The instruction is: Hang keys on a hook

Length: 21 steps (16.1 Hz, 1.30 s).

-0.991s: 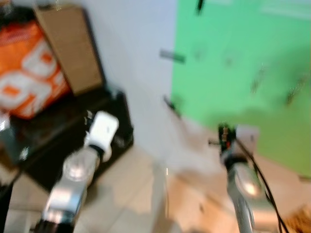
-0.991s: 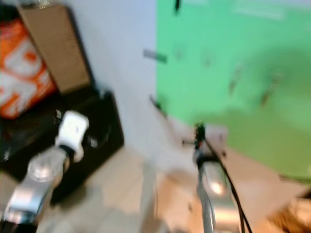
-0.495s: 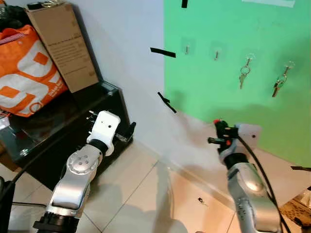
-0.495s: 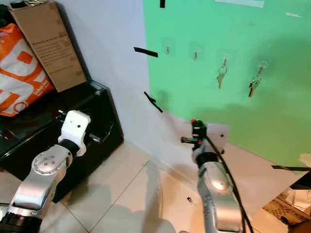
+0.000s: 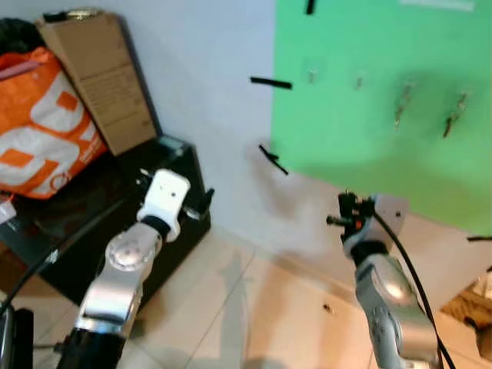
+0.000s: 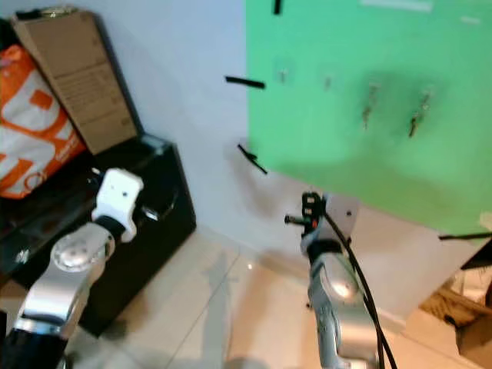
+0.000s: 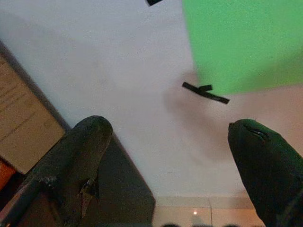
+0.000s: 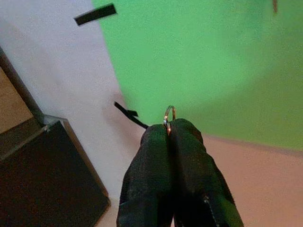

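Against the far wall, a bright green sheet (image 5: 384, 92) covers the right part of the pale grey wall (image 5: 207, 69), with short strips of black tape (image 5: 270, 82) stuck near its left edge. Four small hooks sit in a row high on the green sheet; the two left hooks (image 5: 311, 75) look bare, while two bunches of hanging keys (image 5: 401, 101) dangle from the two right ones, all slightly blurred. To the left, a low black glass-topped cabinet (image 5: 100, 223) stands against the wall, carrying a tall brown cardboard box (image 5: 100, 77) and, further left, an orange and white bag (image 5: 38, 131). The floor is laid with glossy beige tiles (image 5: 254, 307).

The left hand (image 7: 165, 165) is raised near the cabinet's right end, its two black fingers (image 7: 75, 161) spread wide apart with nothing between them. The right hand (image 8: 170, 130) is raised low before the green sheet, its fingers pressed together on a thin metal key ring (image 8: 169, 117), whose loop pokes out above the fingertips. The keys themselves cannot be made out. The ring is well below the row of hooks.
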### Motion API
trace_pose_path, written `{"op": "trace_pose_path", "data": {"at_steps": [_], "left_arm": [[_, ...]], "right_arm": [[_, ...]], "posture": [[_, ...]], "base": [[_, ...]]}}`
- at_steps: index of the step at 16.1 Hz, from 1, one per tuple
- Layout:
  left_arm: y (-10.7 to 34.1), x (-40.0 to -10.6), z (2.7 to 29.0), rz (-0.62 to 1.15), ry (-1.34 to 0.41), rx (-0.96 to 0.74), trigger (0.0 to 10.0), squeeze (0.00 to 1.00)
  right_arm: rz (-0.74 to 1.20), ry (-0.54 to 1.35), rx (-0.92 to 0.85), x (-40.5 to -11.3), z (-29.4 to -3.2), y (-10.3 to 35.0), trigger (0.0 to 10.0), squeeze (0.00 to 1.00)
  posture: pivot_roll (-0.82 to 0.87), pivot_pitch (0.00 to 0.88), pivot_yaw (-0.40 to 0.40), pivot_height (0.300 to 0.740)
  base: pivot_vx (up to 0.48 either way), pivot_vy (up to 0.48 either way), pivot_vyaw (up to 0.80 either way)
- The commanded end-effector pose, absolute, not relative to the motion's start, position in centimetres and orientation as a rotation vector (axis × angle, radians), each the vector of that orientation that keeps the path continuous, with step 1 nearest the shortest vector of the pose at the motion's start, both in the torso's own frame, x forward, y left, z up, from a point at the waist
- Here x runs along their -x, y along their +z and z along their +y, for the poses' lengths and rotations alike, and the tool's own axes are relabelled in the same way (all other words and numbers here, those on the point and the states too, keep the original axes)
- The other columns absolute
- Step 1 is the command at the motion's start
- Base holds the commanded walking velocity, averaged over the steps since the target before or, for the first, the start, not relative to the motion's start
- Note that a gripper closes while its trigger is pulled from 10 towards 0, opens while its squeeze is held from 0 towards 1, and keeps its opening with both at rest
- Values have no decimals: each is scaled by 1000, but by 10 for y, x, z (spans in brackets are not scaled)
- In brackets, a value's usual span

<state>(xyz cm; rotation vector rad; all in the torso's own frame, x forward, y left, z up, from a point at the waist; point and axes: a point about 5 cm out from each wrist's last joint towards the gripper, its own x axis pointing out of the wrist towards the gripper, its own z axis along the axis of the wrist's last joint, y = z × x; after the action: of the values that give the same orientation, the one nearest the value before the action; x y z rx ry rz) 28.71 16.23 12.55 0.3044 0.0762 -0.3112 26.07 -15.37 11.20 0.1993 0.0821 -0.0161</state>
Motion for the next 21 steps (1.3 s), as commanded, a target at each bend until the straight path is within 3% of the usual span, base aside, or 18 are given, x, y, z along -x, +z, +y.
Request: {"op": "trace_pose_path", "data": {"at_steps": [1,16,21], "left_arm": [[129,-289,162,66,-307,-305,10000,0],[127,-286,158,54,-303,-250,10000,12],[127,-286,156,42,-291,-247,10000,12]], "right_arm": [[81,-15,-213,-262,-155,112,10000,0],[60,-49,-137,-270,-164,119,10000,0],[47,-28,-153,-278,-163,122,10000,0]], "posture": [[-53,0,87,740],[-48,0,36,740],[-30,0,7,740]], "base": [[0,0,0],[0,0,0],[0,0,274]]}}
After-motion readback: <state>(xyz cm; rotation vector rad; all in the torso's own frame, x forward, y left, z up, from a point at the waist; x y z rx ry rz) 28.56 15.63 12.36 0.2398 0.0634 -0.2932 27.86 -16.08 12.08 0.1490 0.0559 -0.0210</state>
